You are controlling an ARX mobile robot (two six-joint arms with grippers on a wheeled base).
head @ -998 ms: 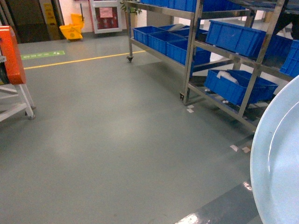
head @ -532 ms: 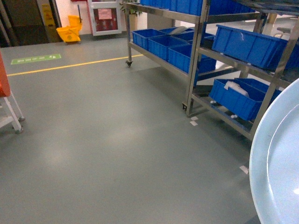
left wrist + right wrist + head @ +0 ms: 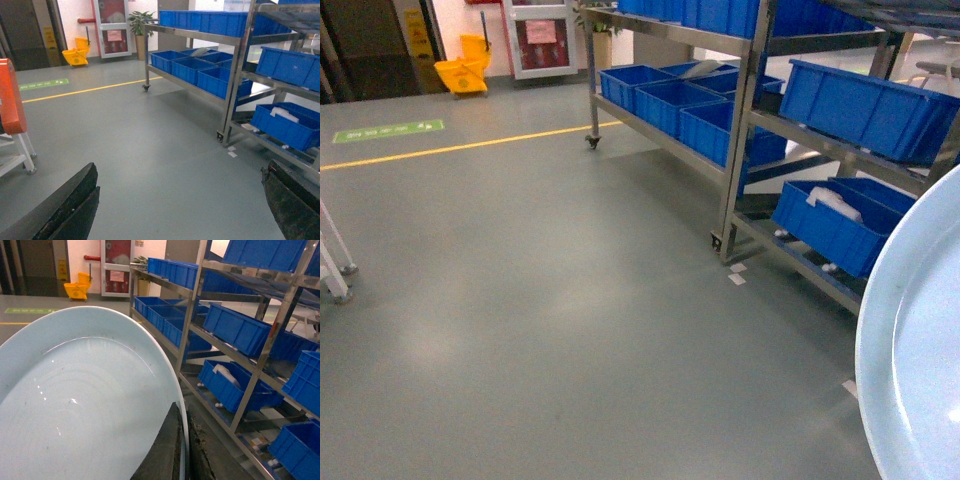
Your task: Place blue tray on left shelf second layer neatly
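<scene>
Blue tray (image 3: 75, 405), a pale round dish, rides at the right edge of the head view, carried well short of the steel racks. From the left: a yellow mop bucket (image 3: 460, 72) stands by the far wall, a yellow floor line (image 3: 470, 145) crosses the grey floor, and the left gripper (image 3: 180, 210) hangs empty, its 2 dark fingers spread wide apart over bare floor. Farther right, the left shelf second layer (image 3: 665, 120) is lined with dark-blue bins (image 3: 665, 100); whether a gap remains there cannot be told. On the right, the right gripper (image 3: 181, 452) pinches the tray's raised rim between its pressed jaws. By this evidence the pickup is done; the approach, the lift to the tier and a neat set-down all remain.
</scene>
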